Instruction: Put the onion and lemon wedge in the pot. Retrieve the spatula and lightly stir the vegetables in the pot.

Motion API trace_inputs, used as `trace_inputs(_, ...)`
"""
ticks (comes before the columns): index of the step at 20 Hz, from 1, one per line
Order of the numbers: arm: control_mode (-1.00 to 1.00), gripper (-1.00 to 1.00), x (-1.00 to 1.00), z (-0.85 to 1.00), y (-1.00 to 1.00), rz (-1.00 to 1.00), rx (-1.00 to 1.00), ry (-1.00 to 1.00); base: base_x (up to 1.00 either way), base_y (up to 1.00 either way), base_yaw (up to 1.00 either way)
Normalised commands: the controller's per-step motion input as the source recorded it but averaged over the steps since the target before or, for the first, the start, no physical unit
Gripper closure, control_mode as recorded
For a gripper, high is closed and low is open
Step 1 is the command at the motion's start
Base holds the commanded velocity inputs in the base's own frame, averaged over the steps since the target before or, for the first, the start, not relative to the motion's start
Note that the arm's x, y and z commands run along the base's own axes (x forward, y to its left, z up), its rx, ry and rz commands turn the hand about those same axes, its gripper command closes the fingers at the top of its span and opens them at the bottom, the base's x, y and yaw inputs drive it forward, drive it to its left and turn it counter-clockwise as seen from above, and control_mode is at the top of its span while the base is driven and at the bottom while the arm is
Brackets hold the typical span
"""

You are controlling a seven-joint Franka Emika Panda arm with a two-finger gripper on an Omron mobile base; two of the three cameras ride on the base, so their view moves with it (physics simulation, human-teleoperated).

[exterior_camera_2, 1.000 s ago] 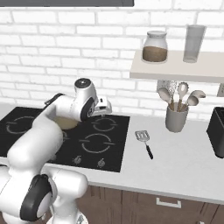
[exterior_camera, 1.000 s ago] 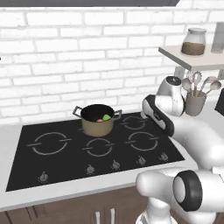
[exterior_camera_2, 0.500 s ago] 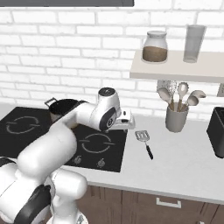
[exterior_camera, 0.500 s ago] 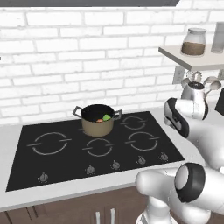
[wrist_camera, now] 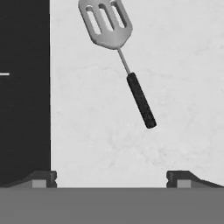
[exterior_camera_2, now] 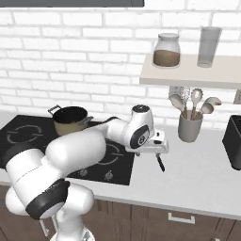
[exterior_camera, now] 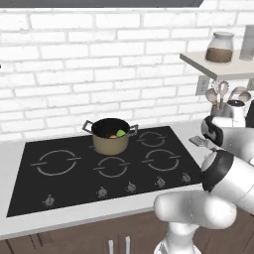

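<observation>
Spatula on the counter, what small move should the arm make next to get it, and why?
Probably lower the open tool straight toward the spatula's black handle. The spatula lies flat on the counter beside the cooktop, ungrasped, while the onion and lemon wedge already sit in the pot.

A black cooktop [exterior_camera: 74,173] is lying flush in the pale bench [exterior_camera_2: 197,174]. At upper right, a shelf [exterior_camera_2: 188,75] is carrying a lidded jar [exterior_camera_2: 167,50] and a glass tumbler [exterior_camera_2: 208,46]. Below, a grey utensil cup [exterior_camera_2: 189,127] is holding spoons. A dark appliance [exterior_camera_2: 234,141] is sitting at the right edge.
</observation>
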Motion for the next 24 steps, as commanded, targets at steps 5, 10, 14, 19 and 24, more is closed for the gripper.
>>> trace_inputs(5,-1.00,-1.00,0.02,-0.55,-0.55,0.01,0.04,0.02,0.00,0.00,0.00)
trace_inputs(10,-1.00,-1.00,0.21,-0.46,-0.03,0.09,0.00,-0.05,0.00,0.00,0.00)
trace_inputs(14,-1.00,-1.00,0.17,-0.39,-0.01,0.09,0.00,-0.05,0.00,0.00,0.00)
trace_inputs(19,-1.00,-1.00,0.13,-0.32,-0.16,0.04,0.00,-0.01,0.00,0.00,0.00)
trace_inputs(24,-1.00,-1.00,0.16,-0.24,-0.13,0.00,0.00,0.00,0.00,0.00,0.00)
